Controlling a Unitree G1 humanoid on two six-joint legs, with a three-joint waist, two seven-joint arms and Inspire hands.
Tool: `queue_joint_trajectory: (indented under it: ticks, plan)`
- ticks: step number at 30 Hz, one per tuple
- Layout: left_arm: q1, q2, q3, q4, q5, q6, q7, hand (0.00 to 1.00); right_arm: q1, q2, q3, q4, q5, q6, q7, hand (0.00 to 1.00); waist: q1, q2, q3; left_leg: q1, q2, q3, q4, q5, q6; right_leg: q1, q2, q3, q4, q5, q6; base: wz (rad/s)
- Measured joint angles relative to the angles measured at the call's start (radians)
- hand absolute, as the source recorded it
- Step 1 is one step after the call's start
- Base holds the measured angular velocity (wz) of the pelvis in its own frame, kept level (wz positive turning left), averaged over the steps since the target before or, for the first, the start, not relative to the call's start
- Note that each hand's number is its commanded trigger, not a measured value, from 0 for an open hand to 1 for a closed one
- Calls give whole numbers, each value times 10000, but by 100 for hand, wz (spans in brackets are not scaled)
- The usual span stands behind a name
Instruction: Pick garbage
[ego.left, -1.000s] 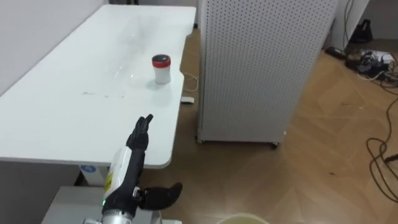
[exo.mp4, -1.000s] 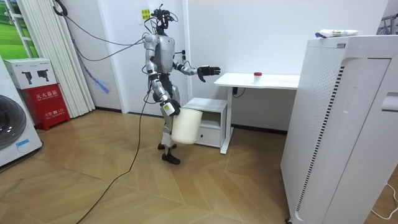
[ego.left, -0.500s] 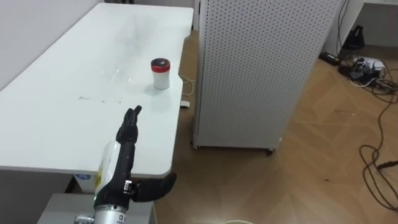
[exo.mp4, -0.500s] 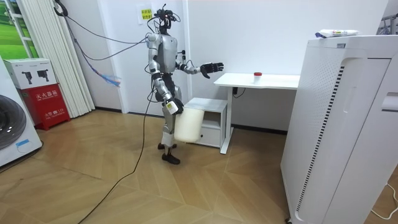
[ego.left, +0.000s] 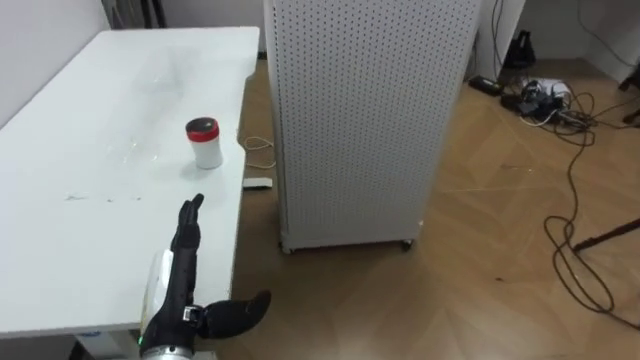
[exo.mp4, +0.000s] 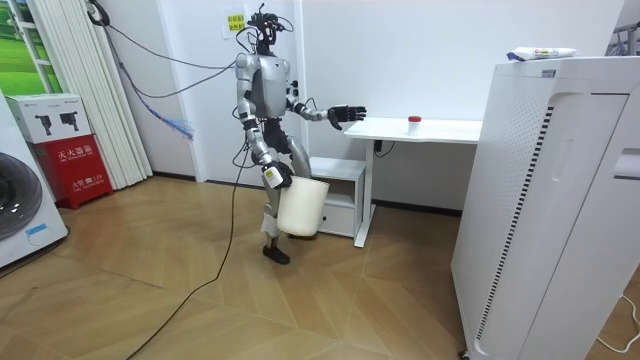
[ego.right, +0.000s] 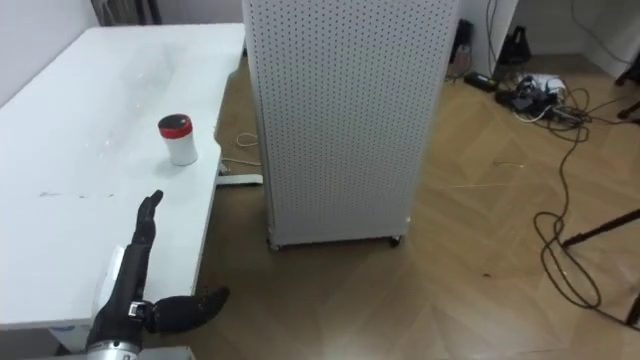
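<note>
Room view: robot stands at table end, right hand (exo.mp4: 272, 176) low at side by cream bucket (exo.mp4: 300, 208). Fingers too small to tell; bucket's inside hidden.
Eye views: left hand (ego.left: 178, 262) over white table (ego.left: 90, 130), fingers straight, thumb out, holding nothing. Red-lid jar (ego.left: 205, 143) stands further along table, apart from hand. Tall white holey cabinet (ego.left: 360, 120) near table. Cables (ego.left: 575, 250) on floor.
</note>
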Motion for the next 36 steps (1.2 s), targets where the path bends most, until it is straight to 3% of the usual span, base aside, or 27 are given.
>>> queue_joint_trajectory:
  ticks: [1, 2, 3, 5, 7, 8, 9, 10, 11, 12, 13, 14, 15, 16, 17, 18, 20, 22, 24, 28, 29, 30, 32, 36]
  plan:
    - [18, 14, 3, -3, -58, -1, 18, 0, 15, -3, -1, 0, -5, 7, 5, 99, 47, -33, -36, 58, -66, 57, -96, 221, 236, -81, -78, 50, 258, -155, 142, -31]
    - [39, 80, 63, -4, -92, -1, 42, 0, 19, 49, -4, -31, -3, 41, -1, 100, 71, -180, -157, 238, -215, 314, -288, 277, 333, -184, -258, -159, 505, -282, 317, -20]
    - [53, 95, 166, -5, -60, -15, 132, 0, -8, 44, -26, -59, -8, 23, 9, 100, 111, -175, -161, 306, -263, 396, -291, 267, 380, -191, -281, -585, 440, -270, 255, -15]
    - [61, 97, 351, -6, -57, -18, 173, 0, 40, 51, -47, -80, -29, -156, 69, 100, 106, -109, -158, 297, -303, 482, -167, 236, 382, -68, -328, -978, 165, -220, 200, -6]
    - [83, 119, 483, -6, -60, -18, 217, 0, 68, 93, -26, -95, -90, -160, 100, 100, 139, -2, -100, 130, -222, 486, 268, 234, 375, 70, -340, -930, -10, -236, 174, 3]
    - [136, 112, 517, -5, -83, -30, 216, 0, 89, 93, -8, -94, -102, -138, 98, 100, 201, 60, -79, -193, -96, 469, 1121, 270, 365, 234, -310, -737, -19, -304, 151, -8]
    - [294, 78, 545, 9, -141, -42, 210, 0, 112, 67, 17, -87, -92, -115, 84, 100, 337, 118, -18, -583, -187, 291, 1686, 263, 350, 405, -320, -423, 74, -439, 161, -13]
    - [380, 36, 539, 7, -157, -46, 193, 0, 148, 31, 27, -88, -83, -110, 58, 100, 382, 75, -42, -623, -342, 287, 1299, 238, 335, 421, -330, -208, 142, -544, 187, -10]
    - [393, -77, 538, -20, -154, -84, 171, 0, 152, -106, 7, -89, -47, -101, 19, 100, 446, 206, -73, -743, -649, 314, 263, 366, 283, 390, -384, -59, 417, -861, 185, -14]
    - [379, -132, 575, -66, -142, -200, 172, 0, 140, -193, 21, -84, -29, -71, -25, 100, 600, 309, -87, -841, -824, 226, -396, 777, 516, 308, -486, -3, 780, -1201, 297, -24]
    - [386, -130, 621, -75, -115, -255, 174, 0, 141, -180, 21, -82, -34, -24, -46, 100, 729, 303, -99, -837, -893, 171, -374, 927, 613, 318, -591, 0, 946, -1372, 366, -30]
    - [389, -124, 777, -100, -64, -331, 182, 0, 139, -130, 42, -87, -51, -10, -61, 100, 769, 235, -155, -824, -1048, 140, -177, 917, 851, 408, -842, -187, 1103, -1620, 617, -12]
    - [366, -75, 859, -183, -65, -358, 226, 0, 126, -124, 97, -105, -47, -18, -52, 100, 736, 207, -245, -791, -1168, 231, -32, 756, 1065, 481, -984, -313, 1068, -1656, 743, 0]
    - [364, -43, 878, -276, -67, -365, 237, 0, 111, -124, 110, -109, -47, -19, -38, 100, 737, 116, -227, -783, -1237, 287, 24, 657, 1125, 506, -1084, -345, 1084, -1670, 816, 11]
    - [366, 17, 875, -466, -91, -379, 233, 0, 92, -121, 167, -107, 7, -20, 4, 100, 765, -63, -145, -787, -1398, 345, 229, 386, 1202, 556, -1327, -442, 1199, -1802, 963, 6]
    - [378, 21, 869, -525, -84, -383, 234, 0, 100, -121, 191, -105, 7, -15, 16, 100, 840, -208, -130, -758, -1569, 353, 481, 93, 1307, 589, -1564, -480, 1592, -1950, 1104, 5]
    - [363, 56, 837, -522, -67, -395, 236, 0, 101, -131, 242, -149, 2, -14, -83, 100, 848, -221, -124, -589, -1702, 366, 822, -341, 1396, 442, -1901, -741, 2781, -1872, 1158, 9]
    - [320, 104, 831, -522, -71, -447, 330, 0, 99, -147, 285, -206, -12, -9, -213, 100, 727, -222, -119, -319, -1814, 339, 1032, -716, 1499, 117, -2212, -668, 4137, -1404, 1208, 24]
    - [309, 111, 795, -519, -59, -460, 540, 0, 84, -156, 292, -233, -2, -11, -237, 100, 659, -100, -79, 146, -1884, 61, 960, -1043, 1547, -208, -2352, -635, 5240, -565, 1147, 14]
    - [213, 136, 787, -505, -75, -462, 805, 0, 63, -177, 292, -508, -9, -24, -233, 100, 523, 164, -73, 460, -1833, -405, 401, -1023, 1513, -1305, -2013, -453, 4508, -1164, 1149, 29]
    - [214, 134, 768, -503, -100, -464, 899, 0, 80, -169, 329, -485, -12, -24, -242, 100, 446, 172, -71, 581, -1829, -525, 259, -1007, 1483, -1469, -1901, -456, 3422, -1152, 1140, 34]
    - [205, 140, 768, -478, -121, -465, 960, 0, 82, -164, 427, -468, -68, -25, -280, 100, 428, 107, -75, 722, -1853, -551, 130, -1010, 1433, -1501, -1818, -428, 2168, -933, 1083, 30]
    - [184, 92, 707, -211, -130, -458, 1045, 0, 56, -172, 560, -454, -204, -25, -334, 100, 392, 173, -113, 917, -1851, -808, 66, -1053, 1290, -1367, -1574, -433, 1378, -20, 1108, 28]
    - [231, 85, 673, -209, -124, -442, 933, 0, -132, -130, 582, -500, -445, -29, -153, 100, 455, 76, -100, 1437, -1577, -1033, -603, -874, 982, -510, -1130, -788, 290, 138, 909, 15]
